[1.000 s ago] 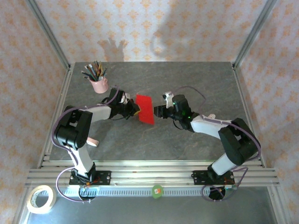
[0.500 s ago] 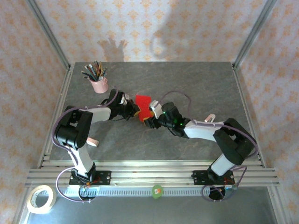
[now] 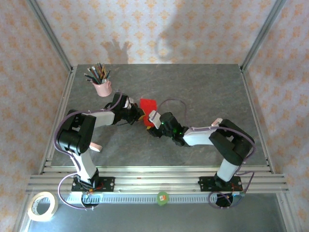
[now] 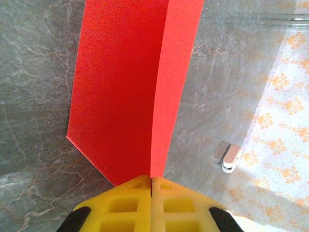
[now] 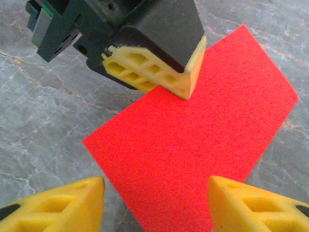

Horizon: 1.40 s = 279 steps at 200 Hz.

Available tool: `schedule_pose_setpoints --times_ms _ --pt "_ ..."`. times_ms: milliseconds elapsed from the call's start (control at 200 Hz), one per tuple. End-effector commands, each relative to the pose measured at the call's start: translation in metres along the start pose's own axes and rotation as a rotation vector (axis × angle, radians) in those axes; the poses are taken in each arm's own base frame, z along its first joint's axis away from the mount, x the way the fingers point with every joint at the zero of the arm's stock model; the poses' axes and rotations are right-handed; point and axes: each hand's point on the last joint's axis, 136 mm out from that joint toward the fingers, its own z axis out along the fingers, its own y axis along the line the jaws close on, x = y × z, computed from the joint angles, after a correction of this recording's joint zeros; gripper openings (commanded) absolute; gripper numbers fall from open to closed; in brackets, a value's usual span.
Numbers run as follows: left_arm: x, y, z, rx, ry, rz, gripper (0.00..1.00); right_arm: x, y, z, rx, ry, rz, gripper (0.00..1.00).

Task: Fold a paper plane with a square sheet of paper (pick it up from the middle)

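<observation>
**Spotter:** In your right wrist view, the right gripper (image 5: pixel 157 208) has its yellow fingers (image 5: pixel 58 205) apart at the two bottom corners of the frame. The paper plane (image 5: pixel 203 135), a folded red sheet with straight edges, runs up from between them toward the upper right. I can't tell whether either finger touches it.

**Second:** And your left one?

**Spotter:** Past the sheet, at top centre, your left gripper (image 5: pixel 186 87) is clamped on the paper plane's far edge. In its own wrist view the pads (image 4: pixel 140 186) meet at bottom centre with the red crease pinched between them. One flap spreads to the left and the other stands edge-on.

**Second:** What can't you read?

**Spotter:** From above, your right wrist covers the lower part of the sheet, so only a red patch shows at mid-frame and no point can be made out. At the right of the left wrist view, a small white object (image 4: pixel 227 157) near the wallpaper is too small to name.

**Second:** Room to move?

**Spotter:** The grey table (image 3: pixel 203 87) lies bare toward the upper right. A pink cup of pencils (image 3: pixel 102 88) stands at upper left, well apart from the paper. A roll of tape (image 3: pixel 42 205) sits at lower left, outside the rail.
</observation>
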Motion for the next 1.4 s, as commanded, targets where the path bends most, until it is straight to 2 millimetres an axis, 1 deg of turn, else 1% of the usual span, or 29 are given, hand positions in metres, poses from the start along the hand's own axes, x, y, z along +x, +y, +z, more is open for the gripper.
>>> schedule_pose_setpoints --times_ms 0,225,435,616,756,926,1101,1196,1391 --pt "-0.003 0.002 0.001 0.003 -0.004 -0.005 0.05 -0.003 -0.004 0.004 0.046 -0.023 -0.049 0.56" --pt "-0.002 0.003 0.002 0.002 -0.003 -0.005 0.06 -0.003 0.001 0.005 0.034 -0.023 -0.077 0.56" --pt "-0.002 0.003 0.002 0.002 -0.002 -0.005 0.06 0.005 0.011 0.009 0.001 0.004 -0.098 0.57" --pt "-0.001 0.003 0.001 0.002 -0.002 -0.005 0.06 0.005 0.011 0.012 0.005 0.007 -0.087 0.57" --pt "-0.001 0.005 0.001 -0.001 -0.002 -0.007 0.06 -0.007 0.008 0.013 0.021 -0.025 -0.065 0.52" --pt "0.001 0.007 0.001 -0.005 0.001 -0.010 0.06 -0.018 0.004 0.012 0.038 -0.054 -0.054 0.45" --pt "0.003 0.011 0.002 -0.011 0.005 -0.013 0.06 -0.027 0.004 0.005 0.036 -0.087 -0.046 0.41" --pt "0.004 0.012 0.003 -0.012 0.010 -0.013 0.06 -0.028 0.006 0.004 0.027 -0.092 -0.046 0.38" --pt "0.005 0.010 0.005 0.002 0.020 -0.014 0.06 -0.024 0.013 0.010 -0.015 -0.072 -0.051 0.34"
